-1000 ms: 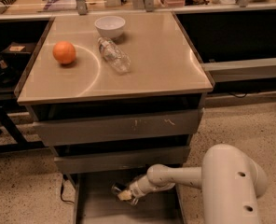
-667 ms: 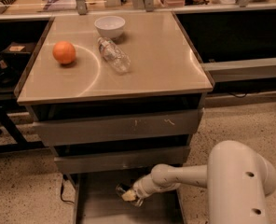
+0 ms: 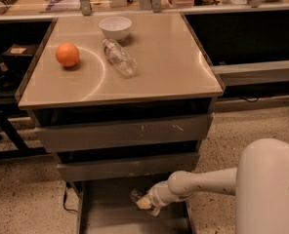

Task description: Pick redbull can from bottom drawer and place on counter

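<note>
1. My claw [image 3: 144,202] is low inside the open bottom drawer [image 3: 105,214], near the drawer's back, just under the closed middle drawer [image 3: 127,165].
2. The claw is shut, but I cannot tell whether it is clamped on anything; its tip is too hidden to judge.
3. The redbull can [image 3: 135,195] shows as a small shiny shape right at the claw's left tip. It is down in the bottom drawer and touches the claw or lies just beside it.
4. Compared with a second ago, the claw sits a little further right in the drawer, and higher up.
5. The shiny can is still at the claw's tip, so it has shifted right with it.
6. My arm [image 3: 203,183] reaches in from the right. Its large white housing [image 3: 271,189] has also slid right and now runs off the edge of the view.
7. On the tabletop [image 3: 169,67] nothing has changed. The orange [image 3: 67,55] is on the left, the white bowl [image 3: 115,27] near the back, and the plastic bottle [image 3: 119,58] lies on its side just in front of the bowl.
8. The top drawer [image 3: 120,133] stays shut.
</note>
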You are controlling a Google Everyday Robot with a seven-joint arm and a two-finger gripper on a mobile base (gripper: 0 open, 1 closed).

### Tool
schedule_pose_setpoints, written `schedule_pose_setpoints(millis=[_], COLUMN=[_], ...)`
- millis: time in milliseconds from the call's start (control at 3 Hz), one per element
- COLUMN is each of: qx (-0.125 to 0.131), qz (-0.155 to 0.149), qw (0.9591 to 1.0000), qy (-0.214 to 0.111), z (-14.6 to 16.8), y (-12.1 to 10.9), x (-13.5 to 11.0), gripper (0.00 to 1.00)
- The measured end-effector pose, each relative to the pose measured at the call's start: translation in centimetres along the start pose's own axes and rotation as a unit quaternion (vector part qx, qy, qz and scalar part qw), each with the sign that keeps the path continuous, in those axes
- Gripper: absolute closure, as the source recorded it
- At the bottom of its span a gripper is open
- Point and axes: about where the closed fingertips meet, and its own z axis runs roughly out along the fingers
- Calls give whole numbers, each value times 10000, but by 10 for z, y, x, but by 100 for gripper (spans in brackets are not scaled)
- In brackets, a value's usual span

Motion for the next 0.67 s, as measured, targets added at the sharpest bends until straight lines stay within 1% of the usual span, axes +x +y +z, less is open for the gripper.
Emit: schedule_pose_setpoints(millis=[333, 667], qx=[34, 226], qz=[-6, 142], qw=[10000, 9996], qy=[7, -1], z=[-11, -46], y=[2, 7], x=[-9, -19], gripper=[100, 100])
